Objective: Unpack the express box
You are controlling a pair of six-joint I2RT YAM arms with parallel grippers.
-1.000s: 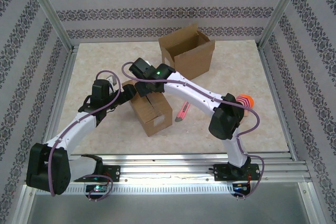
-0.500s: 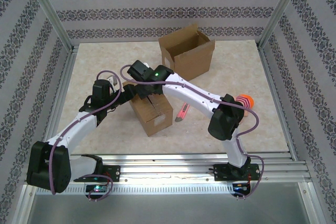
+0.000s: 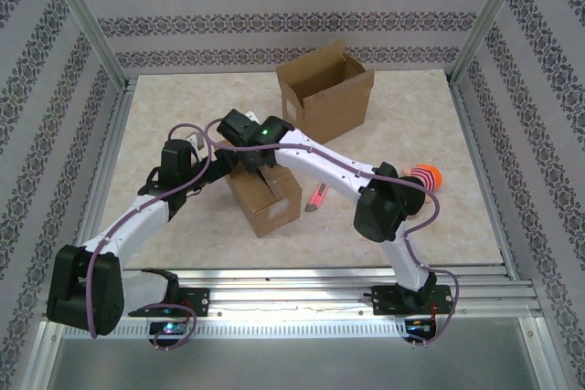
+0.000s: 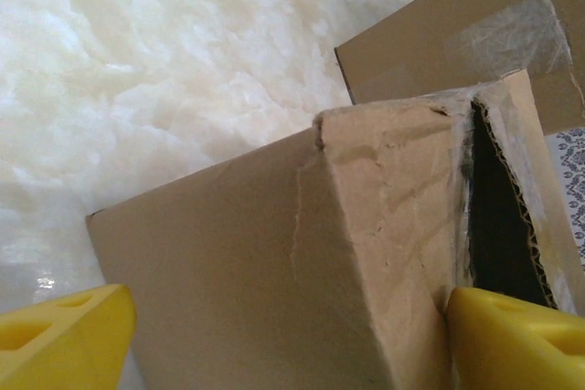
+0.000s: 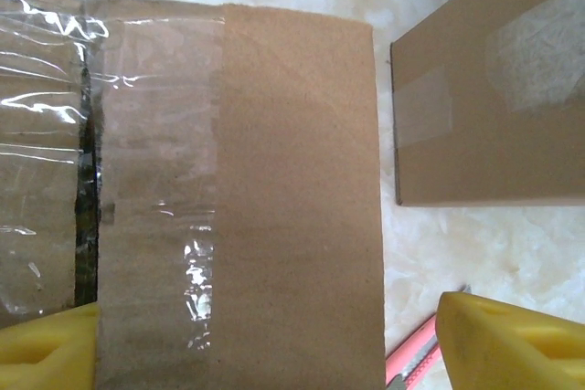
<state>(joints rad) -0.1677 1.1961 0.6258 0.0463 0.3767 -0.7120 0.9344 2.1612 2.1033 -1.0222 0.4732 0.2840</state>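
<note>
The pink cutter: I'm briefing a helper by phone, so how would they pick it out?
On the pale marbled table, find the closed, taped box near the middle. The cutter lies flat just right of it. It is slim and pink, unlike the open box behind it and the round orange striped object farther right.

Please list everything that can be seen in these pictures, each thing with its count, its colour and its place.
small box: 1, brown, clear tape on top, middle of the table.
open box: 1, brown, flaps up, behind the small box.
knife: 1, pink, lying on the table just right of the small box.
ball: 1, orange with pink stripes, towards the table's right side.
table: 1, pale marble pattern.
walls: 3, striped pattern, around the table.
left tool: 1, yellow fingers, one beyond the small box's side, one at the slit in its top; grip unclear.
right tool: 1, yellow fingers, open over the small box's top.
</note>
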